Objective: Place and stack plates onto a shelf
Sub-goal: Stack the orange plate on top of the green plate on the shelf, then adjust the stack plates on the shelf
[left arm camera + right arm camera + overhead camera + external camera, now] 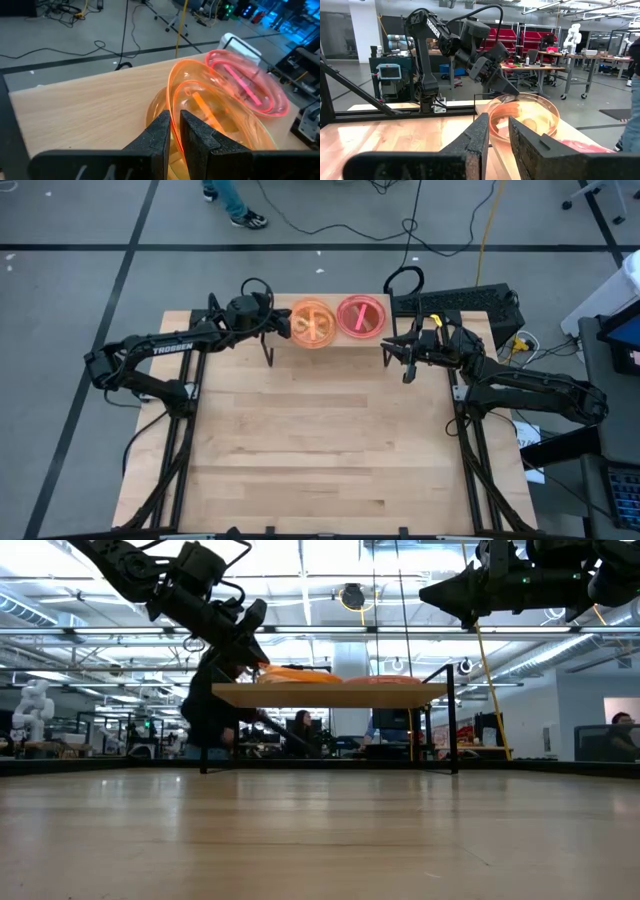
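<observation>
Stacking looks nearly finished: on the shelf (335,343) at the table's far edge I see an orange-topped stack of plates (313,323) left and a pink stack (361,316) right. My left gripper (173,131) pinches the orange plate's rim; my right gripper (393,352) hovers nearby, fingers slightly apart.

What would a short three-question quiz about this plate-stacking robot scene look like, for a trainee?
1. True or false: the tabletop holds loose plates.
2. Which gripper grips the orange plate: A left gripper, B right gripper?
3. Fill in: beside the orange plate on the shelf sits the ___ plate.

Key: 1 false; 2 A; 3 pink-red.
</observation>
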{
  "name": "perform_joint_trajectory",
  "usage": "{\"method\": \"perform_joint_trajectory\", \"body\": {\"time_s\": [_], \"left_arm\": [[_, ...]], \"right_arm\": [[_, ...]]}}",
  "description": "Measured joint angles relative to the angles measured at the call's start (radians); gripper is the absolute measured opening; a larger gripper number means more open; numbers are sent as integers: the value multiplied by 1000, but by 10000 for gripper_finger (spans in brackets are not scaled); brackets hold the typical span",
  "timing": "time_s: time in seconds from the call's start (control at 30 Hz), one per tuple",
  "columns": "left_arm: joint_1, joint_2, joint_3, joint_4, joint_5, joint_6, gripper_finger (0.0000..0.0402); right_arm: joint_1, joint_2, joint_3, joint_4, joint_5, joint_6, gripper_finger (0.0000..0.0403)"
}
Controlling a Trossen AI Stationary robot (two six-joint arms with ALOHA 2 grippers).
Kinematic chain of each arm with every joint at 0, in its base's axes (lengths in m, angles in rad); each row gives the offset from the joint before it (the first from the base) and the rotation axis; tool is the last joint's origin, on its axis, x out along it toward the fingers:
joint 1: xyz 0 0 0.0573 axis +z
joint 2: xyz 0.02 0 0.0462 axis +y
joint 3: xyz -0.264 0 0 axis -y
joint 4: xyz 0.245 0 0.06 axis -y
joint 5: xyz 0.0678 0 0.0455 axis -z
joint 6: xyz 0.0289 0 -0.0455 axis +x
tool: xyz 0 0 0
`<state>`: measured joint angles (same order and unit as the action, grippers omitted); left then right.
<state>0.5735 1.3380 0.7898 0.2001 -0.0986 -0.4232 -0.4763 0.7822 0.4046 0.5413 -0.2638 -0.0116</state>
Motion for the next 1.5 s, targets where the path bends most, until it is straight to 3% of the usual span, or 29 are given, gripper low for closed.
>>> {"method": "perform_joint_trajectory", "body": {"time_s": [0.47,0.87,1.33,1.5], "left_arm": [[0,0,0,12,11,4,49],[3,0,0,19,11,-2,149],[3,0,0,133,2,-16,152],[-6,0,0,147,2,-124,152]], "right_arm": [[0,0,0,0,0,0,61],[0,0,0,0,0,0,61],[0,0,0,0,0,0,61],[0,0,0,0,0,0,61]]}}
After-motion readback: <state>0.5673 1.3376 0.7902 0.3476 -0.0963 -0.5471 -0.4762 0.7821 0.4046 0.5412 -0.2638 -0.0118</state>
